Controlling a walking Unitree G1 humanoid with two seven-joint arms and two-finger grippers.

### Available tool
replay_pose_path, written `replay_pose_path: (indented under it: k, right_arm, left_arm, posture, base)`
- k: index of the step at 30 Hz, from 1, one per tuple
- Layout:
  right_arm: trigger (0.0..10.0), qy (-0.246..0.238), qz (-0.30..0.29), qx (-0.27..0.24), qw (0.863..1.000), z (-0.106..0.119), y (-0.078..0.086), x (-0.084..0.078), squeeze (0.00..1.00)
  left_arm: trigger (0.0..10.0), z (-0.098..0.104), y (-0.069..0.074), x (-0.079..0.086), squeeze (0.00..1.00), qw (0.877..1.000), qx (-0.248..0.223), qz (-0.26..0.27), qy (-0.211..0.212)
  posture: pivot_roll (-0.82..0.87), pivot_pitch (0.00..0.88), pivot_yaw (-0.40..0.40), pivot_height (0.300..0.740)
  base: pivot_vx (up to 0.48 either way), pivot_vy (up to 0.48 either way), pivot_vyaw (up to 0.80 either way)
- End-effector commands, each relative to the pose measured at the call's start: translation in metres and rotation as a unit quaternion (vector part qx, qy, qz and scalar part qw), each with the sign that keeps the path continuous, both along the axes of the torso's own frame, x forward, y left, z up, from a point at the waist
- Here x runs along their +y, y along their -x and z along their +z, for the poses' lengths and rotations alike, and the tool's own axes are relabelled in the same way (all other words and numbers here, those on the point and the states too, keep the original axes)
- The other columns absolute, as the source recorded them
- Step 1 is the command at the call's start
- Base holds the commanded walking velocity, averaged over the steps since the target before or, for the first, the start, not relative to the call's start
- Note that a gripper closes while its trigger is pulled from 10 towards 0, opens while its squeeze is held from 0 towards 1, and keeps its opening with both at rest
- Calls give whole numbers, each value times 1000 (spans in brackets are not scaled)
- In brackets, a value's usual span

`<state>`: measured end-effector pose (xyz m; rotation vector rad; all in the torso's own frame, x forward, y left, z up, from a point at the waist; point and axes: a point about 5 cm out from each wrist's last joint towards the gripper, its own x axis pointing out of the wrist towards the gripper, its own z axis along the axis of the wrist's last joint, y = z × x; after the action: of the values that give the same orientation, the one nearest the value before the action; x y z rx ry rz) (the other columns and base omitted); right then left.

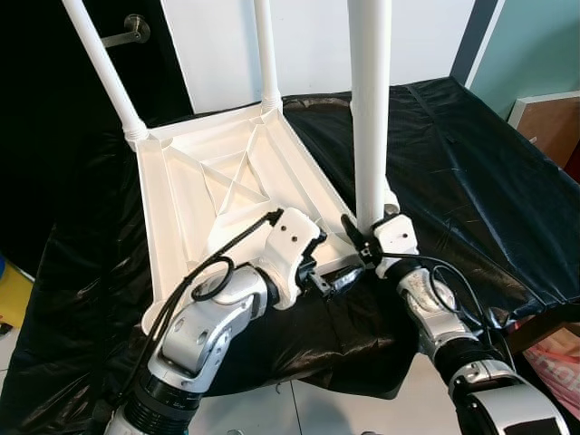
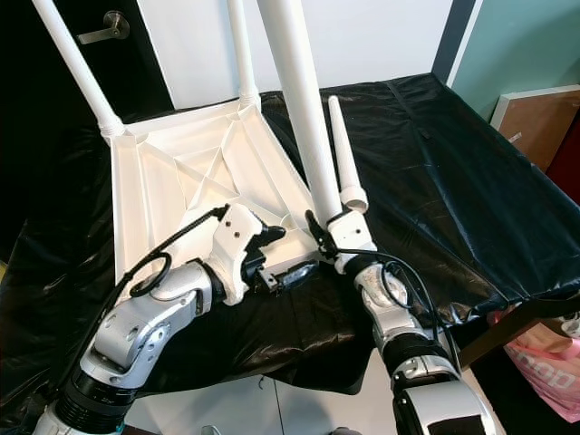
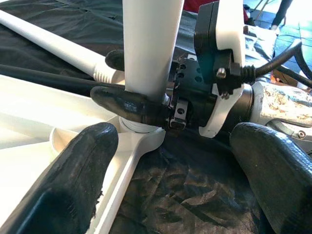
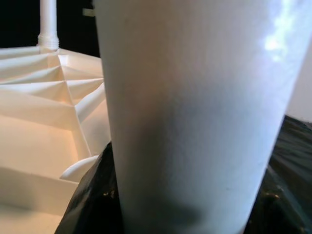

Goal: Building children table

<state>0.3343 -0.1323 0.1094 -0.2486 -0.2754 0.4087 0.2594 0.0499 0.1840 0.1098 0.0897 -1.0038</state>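
Right gripper (image 2: 319, 237) clamped on upright table leg (image 2: 294, 100) at tabletop (image 2: 195, 177) corner — left gripper (image 2: 288, 256) open beside it.

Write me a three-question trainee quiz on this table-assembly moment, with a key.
1. True or false: the right gripper is shut on the upright leg at the near corner of the upturned tabletop.
2. How many legs stand in the tabletop's corners? A) one B) three C) four
3. Where is the spare leg, and what is under it?

Key
1. True.
2. B; the left gripper, open, is by the near corner.
3. It lies flat beside the tabletop on the black sheet.
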Motion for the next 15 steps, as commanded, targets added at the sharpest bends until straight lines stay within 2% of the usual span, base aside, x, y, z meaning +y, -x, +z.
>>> replay_pose_path:
  k: [1, 7, 10, 15]
  right_arm:
    - [10000, -15, -8, 129, 991, -45, 14, -4, 0]
    - [10000, -58, -24, 174, 983, -51, 11, -5, 0]
    - [10000, -54, -41, 203, 977, -54, 9, -3, 0]
    - [10000, -52, -47, 223, 972, -53, 5, 1, 0]
  left_arm:
    - [10000, 2, 3, 0, 0, 1000, 0, -11, 0]
    - [10000, 3, 3, 0, 0, 1000, -2, -11, -1]
    - [10000, 3, 2, 0, 0, 1000, -3, -10, -1]
    - [10000, 4, 2, 0, 0, 1000, -3, -9, 0]
  posture:
    - [-41, 73, 63, 740]
    - [-47, 74, 62, 740]
    - [-52, 77, 58, 740]
    - [-55, 80, 53, 740]
  base:
    - [0, 0, 0]
    - [0, 0, 0]
    - [0, 0, 0]
    - [0, 0, 0]
